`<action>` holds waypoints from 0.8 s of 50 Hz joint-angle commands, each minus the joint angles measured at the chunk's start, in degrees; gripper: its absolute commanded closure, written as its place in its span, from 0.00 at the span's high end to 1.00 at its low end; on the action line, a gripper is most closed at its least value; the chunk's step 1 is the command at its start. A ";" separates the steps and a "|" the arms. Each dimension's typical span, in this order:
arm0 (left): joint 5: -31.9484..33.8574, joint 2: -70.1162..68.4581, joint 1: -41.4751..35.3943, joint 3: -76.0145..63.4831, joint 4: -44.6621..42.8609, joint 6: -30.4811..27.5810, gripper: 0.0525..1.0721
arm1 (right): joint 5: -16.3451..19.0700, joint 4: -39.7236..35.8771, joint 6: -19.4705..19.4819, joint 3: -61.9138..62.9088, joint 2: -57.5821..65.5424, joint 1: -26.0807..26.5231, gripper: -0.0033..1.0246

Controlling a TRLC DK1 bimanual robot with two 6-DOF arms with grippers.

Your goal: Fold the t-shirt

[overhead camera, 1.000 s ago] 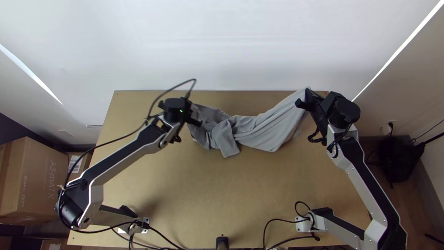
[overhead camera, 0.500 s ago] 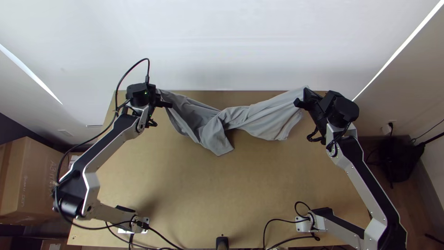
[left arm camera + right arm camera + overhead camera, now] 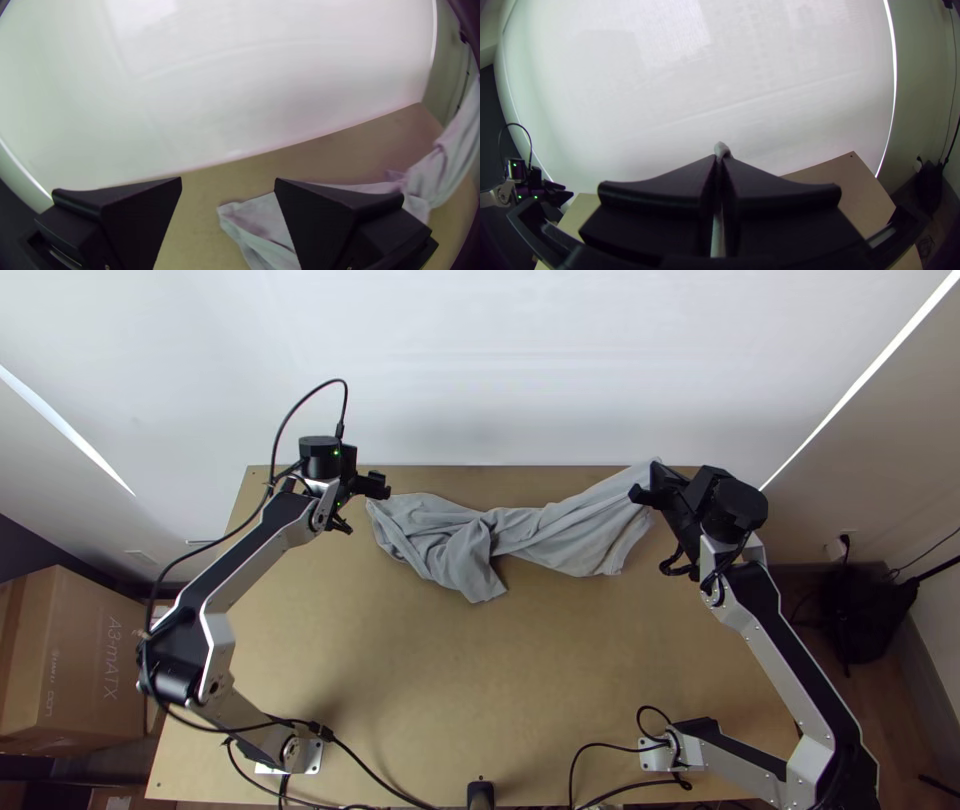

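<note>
The grey t-shirt is on the far part of the table, bunched and twisted into a long band. Its long axis goes from left to right, more or less along the far edge; the right end points up to the right gripper, and one flap, left of the middle, points to the near edge. The right gripper has its jaws pressed almost together, with a piece of the cloth between them. The left gripper is near the left end of the shirt; its jaws stand wide apart and have hold of nothing. The table has a plain light wooden surface. Behind it is a white wall. A cardboard box stands at the left of the table, and a black bag-like object at the right.
</note>
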State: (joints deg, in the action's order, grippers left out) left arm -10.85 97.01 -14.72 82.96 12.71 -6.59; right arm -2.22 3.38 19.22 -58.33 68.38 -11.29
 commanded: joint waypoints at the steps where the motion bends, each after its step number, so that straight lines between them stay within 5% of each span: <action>1: 2.68 -8.33 -6.20 2.47 5.22 -5.89 0.90 | -1.03 0.84 -0.41 0.14 0.44 -0.66 0.02; 20: 5.84 -16.77 -25.36 -17.13 4.60 -25.14 0.82 | -1.56 2.78 0.38 0.84 0.88 -0.40 0.02; 40: 0.66 -5.52 -39.42 -23.19 -6.73 -26.81 0.81 | -1.56 6.12 2.13 3.13 0.61 -0.05 0.02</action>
State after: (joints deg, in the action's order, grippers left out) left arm -8.99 87.48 -52.18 60.64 7.94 -31.90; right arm -3.11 7.49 19.75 -56.69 69.01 -11.62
